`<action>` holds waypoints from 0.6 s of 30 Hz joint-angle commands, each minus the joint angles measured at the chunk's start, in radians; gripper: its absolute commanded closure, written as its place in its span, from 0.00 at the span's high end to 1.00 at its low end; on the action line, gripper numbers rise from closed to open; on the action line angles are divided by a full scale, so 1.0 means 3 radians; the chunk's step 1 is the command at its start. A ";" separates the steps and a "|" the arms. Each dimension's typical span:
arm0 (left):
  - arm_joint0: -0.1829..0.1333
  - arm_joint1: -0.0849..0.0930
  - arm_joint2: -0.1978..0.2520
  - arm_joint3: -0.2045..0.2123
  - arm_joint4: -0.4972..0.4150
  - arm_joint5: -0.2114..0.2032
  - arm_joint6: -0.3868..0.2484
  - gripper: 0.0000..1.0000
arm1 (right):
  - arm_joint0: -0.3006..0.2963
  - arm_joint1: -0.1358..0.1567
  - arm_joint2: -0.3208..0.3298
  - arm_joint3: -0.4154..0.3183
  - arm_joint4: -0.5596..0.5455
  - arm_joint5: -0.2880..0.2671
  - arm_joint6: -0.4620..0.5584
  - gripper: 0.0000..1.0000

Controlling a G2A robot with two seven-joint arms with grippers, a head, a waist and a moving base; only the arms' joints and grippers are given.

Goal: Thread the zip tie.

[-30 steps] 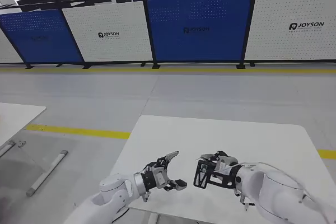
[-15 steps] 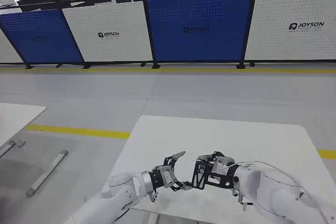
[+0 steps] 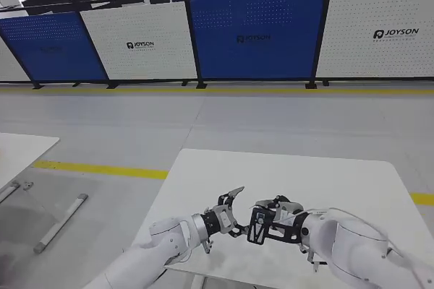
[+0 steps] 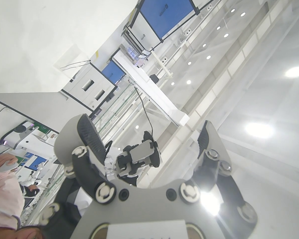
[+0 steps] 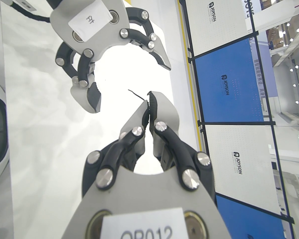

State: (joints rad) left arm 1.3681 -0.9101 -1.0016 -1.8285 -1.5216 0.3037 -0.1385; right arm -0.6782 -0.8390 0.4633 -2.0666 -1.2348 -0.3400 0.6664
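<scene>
In the right wrist view my right gripper point(image 5: 148, 100) is shut on a thin black zip tie point(image 5: 136, 94), whose short curved end sticks out past the fingertips. My left gripper point(image 5: 130, 83) faces it, open, with one finger on each side of that free end and not touching it. In the top view both grippers hang over the near part of the white table point(image 3: 311, 173). The left gripper point(image 3: 236, 212) is just left of the right gripper point(image 3: 251, 225). The left wrist view looks up past its own open gripper point(image 4: 149, 136), with the zip tie's free end showing between the pads.
The table's near edge lies close below the grippers, its left edge just left of the left arm. A second white table point(image 3: 14, 155) stands far left across the floor. Blue and white panels point(image 3: 253, 40) line the back.
My left gripper has moved right, closing the gap to the right gripper, and stays open. The right gripper has barely shifted and keeps its hold.
</scene>
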 commanded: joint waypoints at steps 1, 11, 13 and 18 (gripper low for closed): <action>0.0007 -0.0007 0.0009 -0.0010 0.0050 -0.0048 -0.0001 1.00 | 0.0000 0.0000 0.0000 0.0000 0.0000 0.0000 0.0000 0.00; 0.0051 -0.0051 0.0006 -0.0076 0.0191 -0.0226 0.0020 0.24 | 0.0000 0.0000 0.0000 0.0000 0.0000 0.0000 0.0000 0.00; 0.0063 -0.0057 -0.0017 -0.0066 0.0157 -0.0210 0.0011 0.04 | 0.0000 0.0000 0.0000 0.0000 0.0000 0.0000 0.0000 0.00; 0.0072 -0.0069 -0.0058 -0.0028 0.0130 -0.0163 -0.0003 0.06 | 0.0000 0.0000 0.0000 0.0000 0.0000 0.0000 0.0000 0.00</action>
State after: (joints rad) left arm 1.3902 -0.9296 -1.0187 -1.8403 -1.4821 0.2518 -0.1398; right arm -0.6782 -0.8390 0.4633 -2.0666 -1.2348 -0.3400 0.6664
